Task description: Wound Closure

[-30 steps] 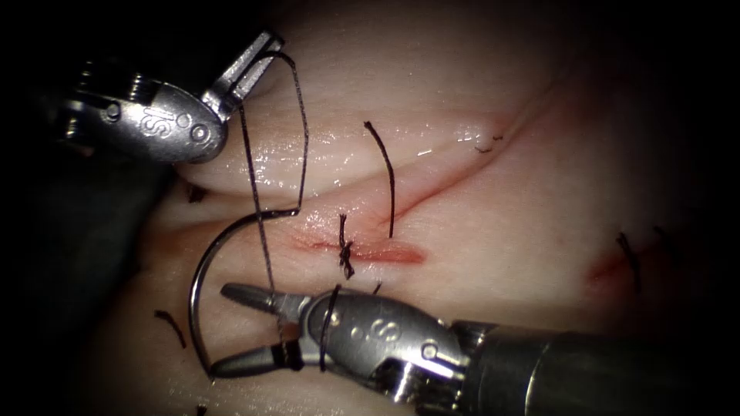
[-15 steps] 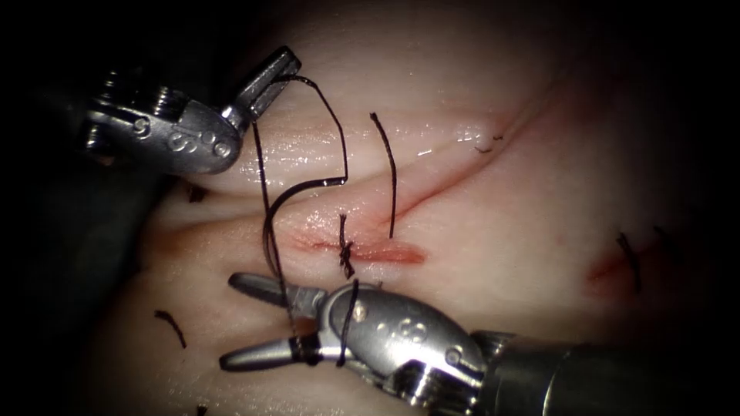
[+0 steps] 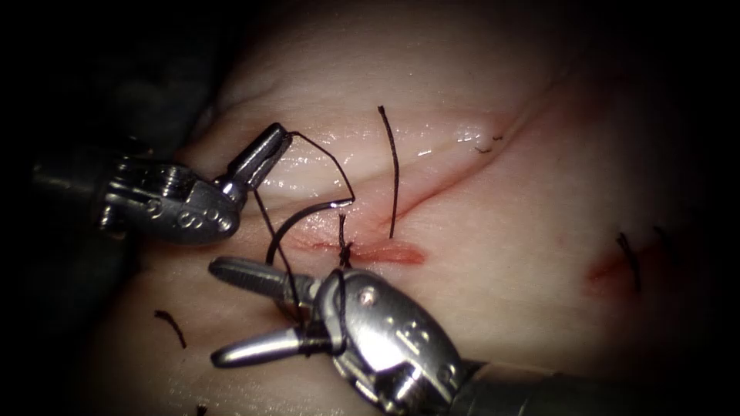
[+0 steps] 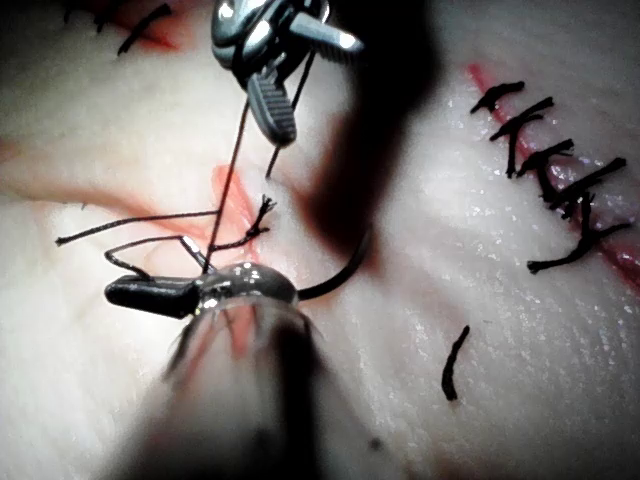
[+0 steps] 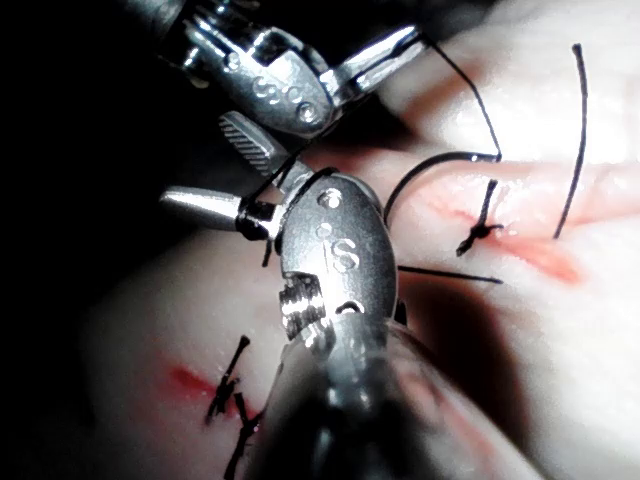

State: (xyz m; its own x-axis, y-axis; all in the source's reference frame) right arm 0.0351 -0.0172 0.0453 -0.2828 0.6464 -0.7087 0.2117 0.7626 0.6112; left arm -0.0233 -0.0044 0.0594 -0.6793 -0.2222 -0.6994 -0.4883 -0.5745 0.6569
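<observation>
Above a knotted cut in the tissue (image 3: 478,254), two needle drivers work with thread.
Left tool (image 3: 266,156) has its jaws clamped on the thread (image 3: 327,158); right tool (image 3: 231,312) has jaws spread wide, thread looped around them, holding nothing. Curved needle (image 3: 297,219) hangs free just left of the cut (image 3: 385,253), outside the tissue.

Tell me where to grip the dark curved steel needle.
Likely its exposed mid-curve, approached from below in the endoscope view: the dark curved steel needle dangles free of the tissue on black thread held by the left tool, arching toward the right tool.
</observation>
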